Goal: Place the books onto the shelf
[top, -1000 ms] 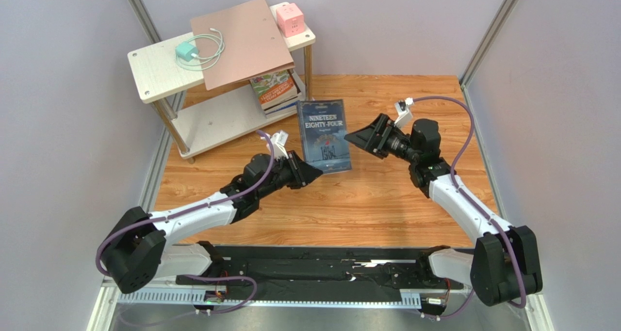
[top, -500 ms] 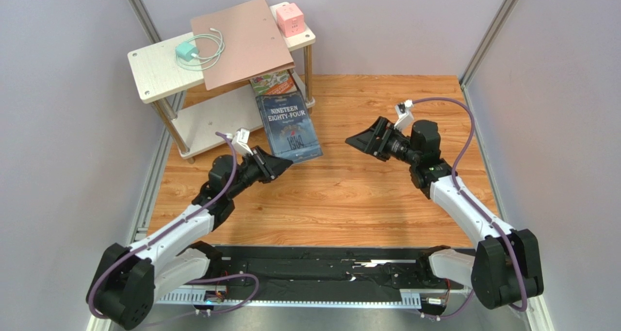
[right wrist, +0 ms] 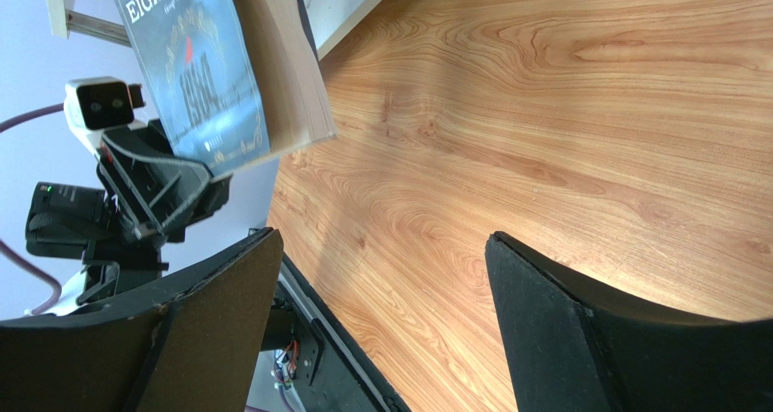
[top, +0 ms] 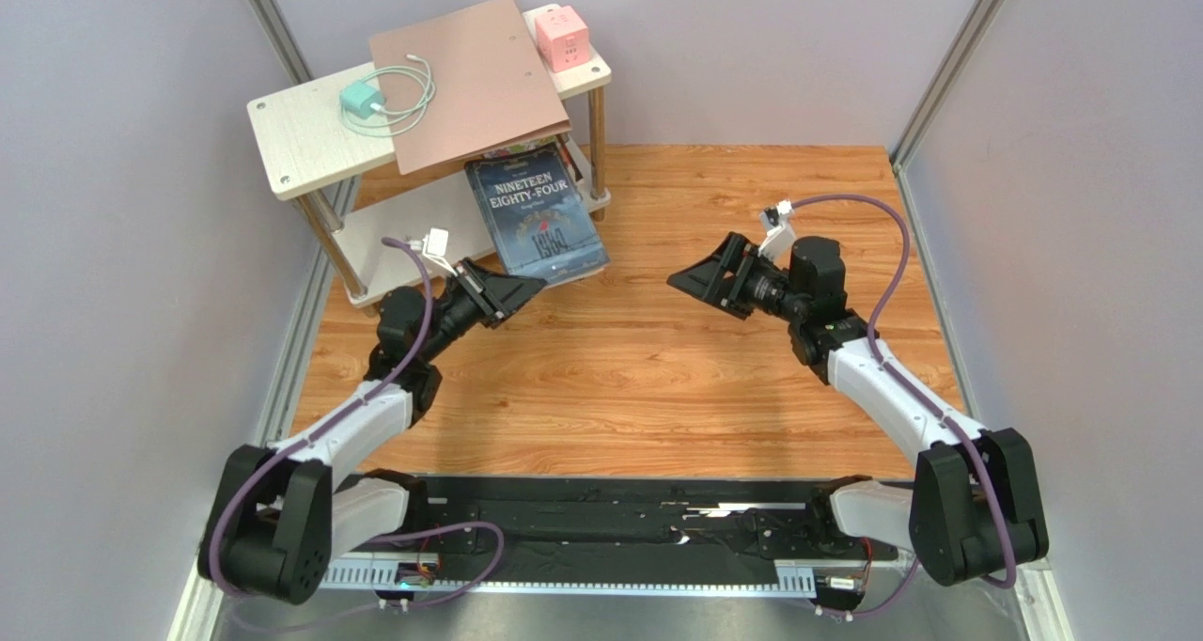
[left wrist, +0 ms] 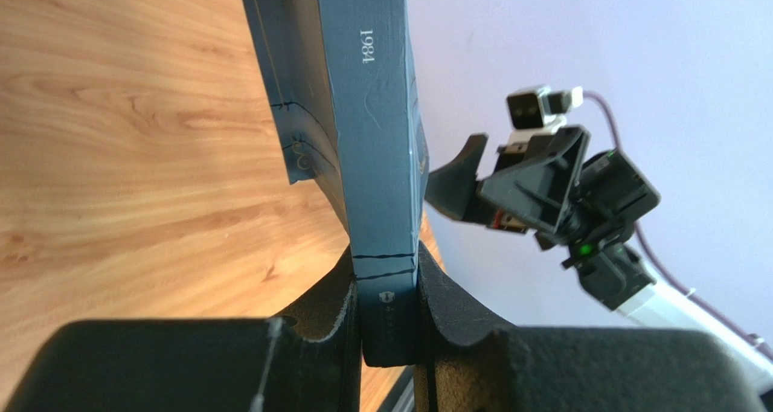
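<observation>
While clamped in the left tool (top: 525, 286), the grey-blue book (top: 537, 218) sits just left of centre in the upper half of the overhead frame, cover up and tilted, its far edge over the right end of the shelf's lower tier.

- Book, cover: white lettering "NINETEEN EIGHTY-FOUR"; smaller line beneath too small to read. In the right wrist view the book (right wrist: 195, 77) shows "EIGHT" and a large "1984" graphic, upper left of frame.
- Book, spine: "1984" in white, read in the left wrist view (left wrist: 372, 113).
- Left tool (left wrist: 388, 294): narrow, both fingers pressed on the spine's near end.
- Right tool (top: 688, 277): wide, holding nothing, right of centre above the wooden surface (top: 678, 387); in its own view the tool (right wrist: 381, 321) frames bare wood grain.
- Shelf (top: 297, 127): two whitish boards on slim metal legs, upper left of the overhead frame.
- Top board carries a pinkish-brown board (top: 466, 84), a pink cube (top: 562, 35) and a teal plug with a coiled white cable (top: 362, 100).
- Lower tier: other books (top: 578, 170), mostly hidden; titles unreadable.
- Contact between held book and shelf: cannot tell.
</observation>
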